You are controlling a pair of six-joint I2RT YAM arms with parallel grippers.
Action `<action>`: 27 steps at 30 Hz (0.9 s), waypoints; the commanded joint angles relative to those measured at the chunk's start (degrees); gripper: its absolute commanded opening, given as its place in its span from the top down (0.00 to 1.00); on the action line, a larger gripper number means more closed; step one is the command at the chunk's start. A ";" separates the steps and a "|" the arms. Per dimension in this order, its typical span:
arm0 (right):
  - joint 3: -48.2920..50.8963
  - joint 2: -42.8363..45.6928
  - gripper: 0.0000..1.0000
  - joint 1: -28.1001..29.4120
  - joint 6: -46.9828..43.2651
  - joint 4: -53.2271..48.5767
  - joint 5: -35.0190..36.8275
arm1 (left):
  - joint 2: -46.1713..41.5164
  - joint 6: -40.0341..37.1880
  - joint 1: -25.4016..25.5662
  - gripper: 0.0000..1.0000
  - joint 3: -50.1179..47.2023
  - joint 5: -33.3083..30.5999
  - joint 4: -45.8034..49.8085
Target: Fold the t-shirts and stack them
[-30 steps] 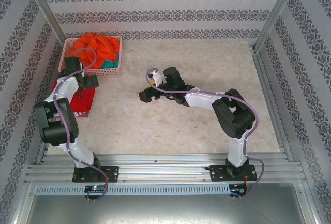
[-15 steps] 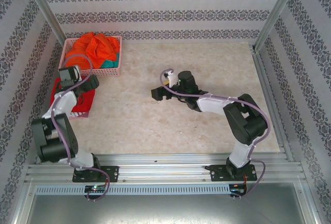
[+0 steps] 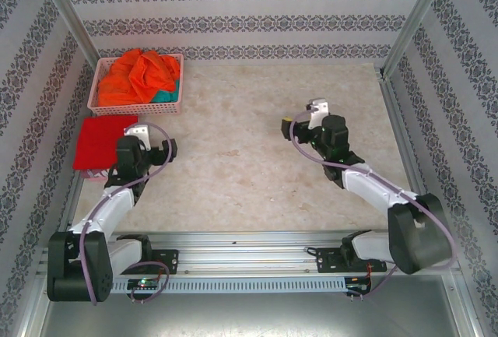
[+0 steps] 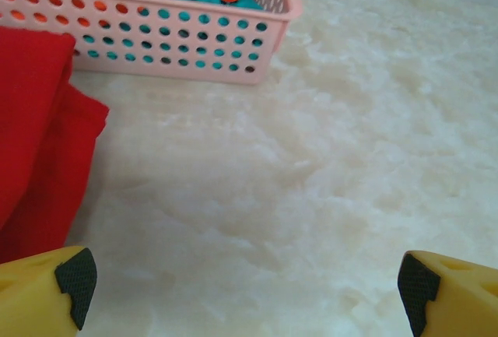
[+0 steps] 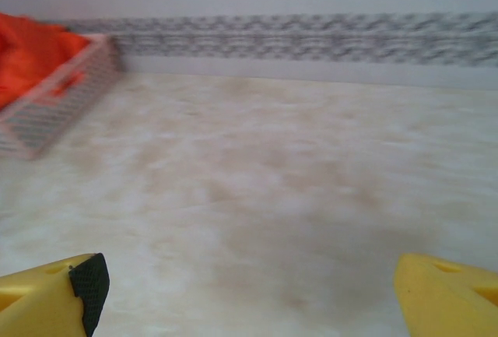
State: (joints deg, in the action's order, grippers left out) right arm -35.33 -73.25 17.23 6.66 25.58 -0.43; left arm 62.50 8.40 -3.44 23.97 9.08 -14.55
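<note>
folded red t-shirt lies just left of the gaping left gripper.

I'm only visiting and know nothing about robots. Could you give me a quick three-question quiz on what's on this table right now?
1. True or false: the red shirt lies inside the basket.
2. What colours are the shirts piled in the basket? A) orange and teal B) blue and white C) green and black
3. Fill in: the left gripper and the right gripper both have jaws standing ____, holding nothing.

Key: 1 false, it lies folded on the table beside the basket; 2 A; 3 open.
</note>
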 commanded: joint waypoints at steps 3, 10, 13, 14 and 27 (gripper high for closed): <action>4.45 0.74 0.05 -1.85 -9.83 0.59 19.53 | 2.05 -6.45 0.12 0.00 -5.43 -5.31 -15.12; 9.83 -2.81 0.04 -12.50 -5.52 11.24 14.38 | 14.24 -4.12 -0.20 0.00 -5.34 -5.23 -31.06; 11.46 -5.32 0.04 -16.84 -1.66 15.07 10.09 | 19.77 -5.24 -0.42 0.00 -3.19 -3.67 -34.18; 12.00 -6.23 0.04 -17.31 -1.10 16.57 9.48 | 21.53 -5.08 -0.50 0.00 -2.90 -3.71 -35.43; 13.82 -13.36 0.05 -15.96 -4.04 26.70 7.02 | 28.04 -5.86 0.81 0.00 -3.40 -6.42 -41.75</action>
State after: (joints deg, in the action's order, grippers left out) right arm -21.98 -86.46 1.02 3.01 48.10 7.70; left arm 90.65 3.36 -3.36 20.12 4.01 -52.62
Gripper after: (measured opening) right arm 0.956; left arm 0.998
